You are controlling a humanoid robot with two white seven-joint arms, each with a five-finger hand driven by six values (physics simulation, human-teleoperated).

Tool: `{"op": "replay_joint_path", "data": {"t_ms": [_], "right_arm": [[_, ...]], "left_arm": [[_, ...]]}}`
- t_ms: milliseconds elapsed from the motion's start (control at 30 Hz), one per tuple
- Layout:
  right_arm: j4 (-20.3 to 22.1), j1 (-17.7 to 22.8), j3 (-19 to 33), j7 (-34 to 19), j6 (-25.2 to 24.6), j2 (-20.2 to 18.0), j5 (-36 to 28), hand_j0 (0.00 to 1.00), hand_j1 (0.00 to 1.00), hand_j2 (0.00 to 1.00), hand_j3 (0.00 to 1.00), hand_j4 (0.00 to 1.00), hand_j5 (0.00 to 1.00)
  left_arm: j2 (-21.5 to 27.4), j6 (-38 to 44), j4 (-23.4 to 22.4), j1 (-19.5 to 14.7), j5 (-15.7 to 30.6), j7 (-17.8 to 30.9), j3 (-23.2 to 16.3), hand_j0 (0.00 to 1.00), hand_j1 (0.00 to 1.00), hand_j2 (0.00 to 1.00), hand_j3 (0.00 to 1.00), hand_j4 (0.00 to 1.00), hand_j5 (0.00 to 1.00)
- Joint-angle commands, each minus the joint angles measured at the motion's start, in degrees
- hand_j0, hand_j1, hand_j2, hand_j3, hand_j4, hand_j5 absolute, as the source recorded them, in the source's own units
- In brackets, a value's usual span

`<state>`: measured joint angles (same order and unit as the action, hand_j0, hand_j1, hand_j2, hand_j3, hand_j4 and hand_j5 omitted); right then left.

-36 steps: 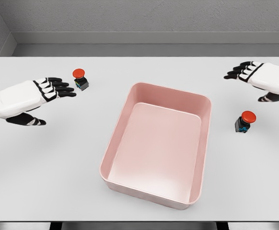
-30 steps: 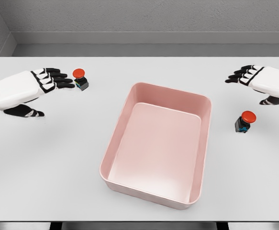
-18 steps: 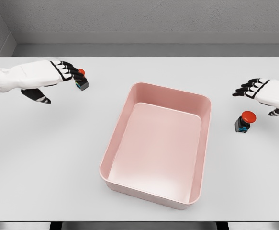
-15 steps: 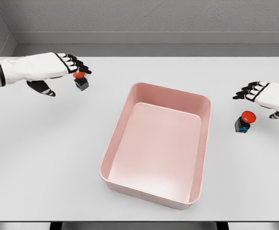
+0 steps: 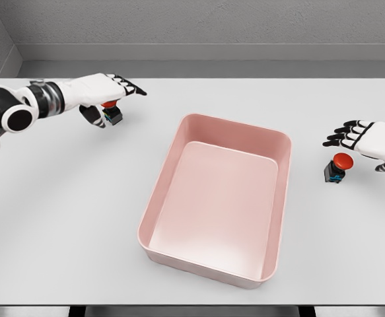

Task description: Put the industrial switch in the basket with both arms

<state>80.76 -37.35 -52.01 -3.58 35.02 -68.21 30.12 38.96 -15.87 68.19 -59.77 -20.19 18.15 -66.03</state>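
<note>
Two industrial switches, each a black body with a red mushroom button, stand on the white table [image 5: 67, 218]. The left switch [image 5: 113, 115] sits at the far left, partly covered by my left hand [image 5: 109, 88], whose fingers stretch flat over it with the thumb curled down beside it; the hand is open. The right switch [image 5: 338, 167] stands near the right edge. My right hand [image 5: 362, 137] hovers just above and behind it, fingers spread and open, not touching it. The pink basket [image 5: 234, 123] lies between them, with nothing in it.
A grey wall [image 5: 199, 33] runs behind the table's far edge. The near table edge lies just below the basket's front rim.
My left hand has swung up and to the right, from beside the left switch to over it. My right hand has come down and toward the right switch. Neither switch has moved.
</note>
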Motion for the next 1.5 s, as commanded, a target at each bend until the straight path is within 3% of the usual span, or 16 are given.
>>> {"op": "replay_joint_path", "data": {"t_ms": [0, 100, 167, 300, 600, 900, 1067, 1200, 1467], "right_arm": [[0.54, 0.0, -0.11, 0.06, -0.02, -0.34, -0.32, 1.0, 1.0, 1.0, 1.0, 1.0, 1.0], [2.56, 0.97, -0.19, 0.06, -0.02, -0.25, -0.32, 1.0, 1.0, 1.0, 1.0, 1.0, 1.0], [3.0, 1.14, -0.19, 0.06, -0.02, -0.25, -0.32, 1.0, 1.0, 1.0, 1.0, 1.0, 1.0], [3.79, 1.14, -0.02, 0.32, -0.02, -0.16, -0.5, 1.0, 1.0, 1.0, 1.0, 1.0, 1.0], [5.02, 1.84, -0.28, 0.06, -0.02, -0.08, -0.41, 1.0, 1.0, 1.0, 1.0, 1.0, 1.0], [-0.43, 1.93, 0.25, -0.29, -0.02, 4.67, 0.03, 1.0, 1.0, 1.0, 1.0, 1.0, 1.0], [-2.01, 1.85, 0.25, -0.29, -0.02, 5.28, 0.99, 1.0, 1.0, 1.0, 1.0, 1.0, 1.0], [-1.83, 1.85, 0.33, -0.2, -0.02, 5.28, 1.87, 0.88, 0.88, 0.88, 0.88, 0.88, 0.88], [-0.34, 2.11, -0.02, -0.29, -0.02, 5.11, 2.14, 0.87, 0.87, 0.87, 0.87, 0.87, 0.87]], "left_arm": [[0.15, 0.66, -0.34, -0.09, -0.37, -0.05, -0.77, 1.0, 1.0, 1.0, 1.0, 1.0, 1.0], [1.2, 0.66, -0.52, -0.18, -0.9, -0.05, -1.04, 1.0, 1.0, 1.0, 1.0, 1.0, 1.0], [0.94, 0.66, -4.47, -0.26, -1.6, -0.05, -0.95, 0.99, 0.99, 0.99, 0.99, 0.99, 0.99], [0.33, 1.36, -4.82, -0.53, -1.69, -0.05, -0.95, 0.93, 0.93, 0.93, 0.93, 0.93, 0.93], [-5.04, 3.65, -7.29, -1.58, -5.91, -0.14, -1.04, 0.89, 0.89, 0.89, 0.89, 0.89, 0.89], [-4.33, 3.56, -7.2, -1.49, -6.0, -0.14, -1.12, 0.83, 0.83, 0.83, 0.83, 0.83, 0.83], [-4.51, 3.56, -8.25, -1.58, -6.0, -0.05, -1.12, 0.83, 0.83, 0.83, 0.83, 0.83, 0.83], [-4.77, 3.65, -8.34, -1.49, -6.7, -0.05, -1.47, 0.83, 0.83, 0.83, 0.83, 0.83, 0.83], [-4.86, 3.65, -8.95, -1.49, -6.79, -0.05, -1.91, 0.8, 0.8, 0.8, 0.8, 0.8, 0.8]]}}
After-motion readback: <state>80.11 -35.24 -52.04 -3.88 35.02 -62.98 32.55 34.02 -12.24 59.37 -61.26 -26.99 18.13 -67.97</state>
